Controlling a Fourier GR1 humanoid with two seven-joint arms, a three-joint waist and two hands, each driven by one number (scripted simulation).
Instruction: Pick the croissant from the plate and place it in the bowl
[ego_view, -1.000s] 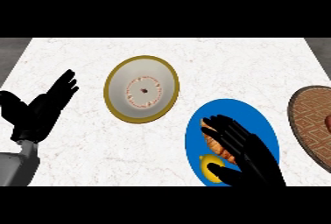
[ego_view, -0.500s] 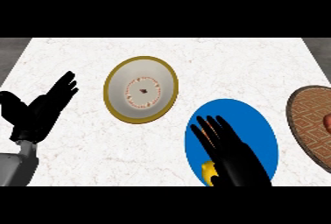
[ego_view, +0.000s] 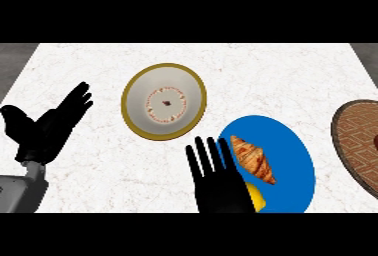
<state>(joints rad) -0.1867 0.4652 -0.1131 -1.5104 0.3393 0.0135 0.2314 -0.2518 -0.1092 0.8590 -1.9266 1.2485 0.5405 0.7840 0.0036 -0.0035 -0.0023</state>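
Croissant (ego_view: 253, 159) lies on blue plate (ego_view: 289, 144) beside right hand (ego_view: 220, 190), fingers straight, holding nothing; left hand (ego_view: 46, 129) rests open.

Veined white marble-look counter (ego_view: 280, 80); matt blue plate (ego_view: 291, 150); flaky, golden-brown croissant (ego_view: 252, 159).

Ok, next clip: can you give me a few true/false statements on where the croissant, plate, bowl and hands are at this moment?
1. The croissant lies on the blue plate. True.
2. The right hand is curled round the croissant. False: its fingers are straight, beside the croissant on its left, and it holds nothing.
3. The gold-rimmed bowl sits left of the blue plate and higher in the view. True.
4. The left hand rests on the bowl's rim. False: it is open near the view's left edge, apart from the bowl.
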